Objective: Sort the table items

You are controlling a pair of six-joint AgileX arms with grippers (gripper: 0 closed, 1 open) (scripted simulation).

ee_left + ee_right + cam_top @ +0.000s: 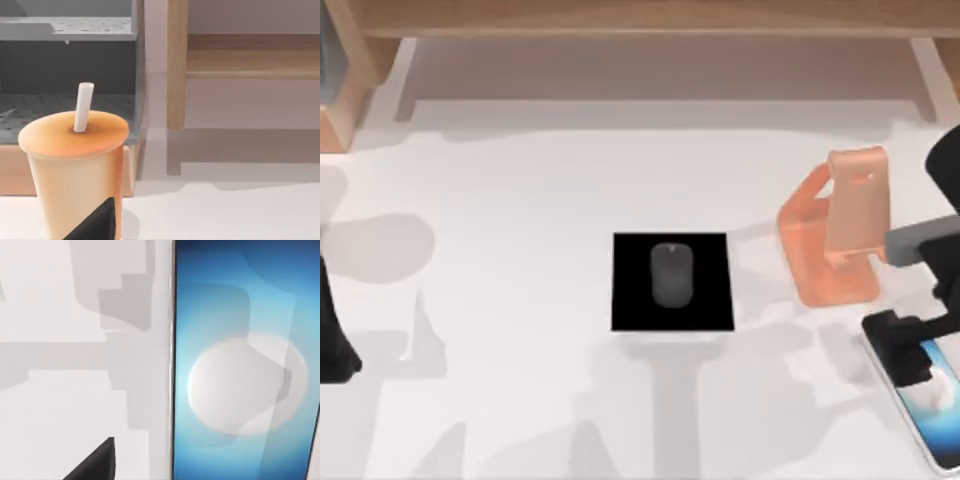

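Grey mouse (671,274) already sits on its black pad (630,300); the right gripper (910,355) hovers over the smartphone (940,420), jaws' state untellable, needing descent next.

the table (520,420) lies bare left and near of the mat (630,300) holding the mouse (671,274). at right, the stand (835,240) crowds the phone (935,400); a shelf (650,20) blocks the far edge.
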